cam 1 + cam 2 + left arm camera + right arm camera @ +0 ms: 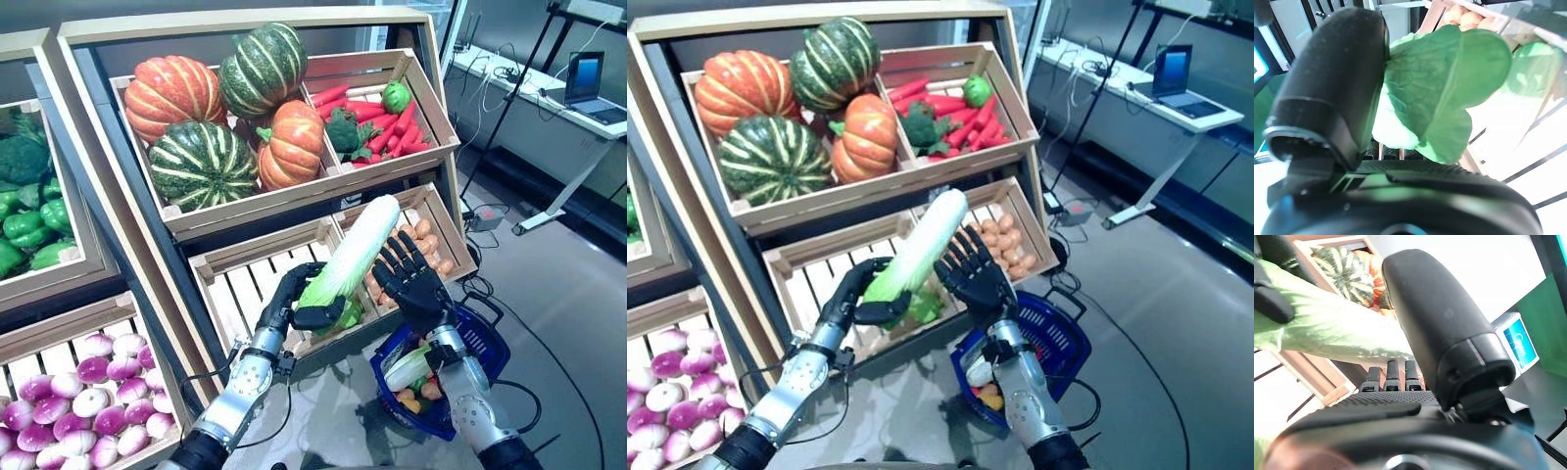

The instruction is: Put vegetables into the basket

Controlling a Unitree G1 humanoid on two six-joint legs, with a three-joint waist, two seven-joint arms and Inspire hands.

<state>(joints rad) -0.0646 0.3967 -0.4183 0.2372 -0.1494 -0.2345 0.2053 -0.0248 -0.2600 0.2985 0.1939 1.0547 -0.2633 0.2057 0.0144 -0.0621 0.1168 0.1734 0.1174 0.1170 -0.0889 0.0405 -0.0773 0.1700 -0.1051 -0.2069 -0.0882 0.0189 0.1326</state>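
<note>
At centre of the frame, in front of the wooden shelf [118,245]:
Napa cabbage [355,253]: held tilted, white end up, leafy end down in the left hand.
Left hand [294,302]: fingers and thumb curled around the leafy end.
Right hand [415,278]: fingers straight and spread, just beside the cabbage, holding nothing.
Blue basket [487,338]: lower right, on the floor, some vegetables inside.
Pumpkins [211,108]: upper crate.

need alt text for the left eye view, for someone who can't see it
The left hand grips a long napa cabbage by its leafy end before a wooden produce shelf, while the open right hand hovers beside it. A blue basket with some vegetables sits below the right arm.
</note>
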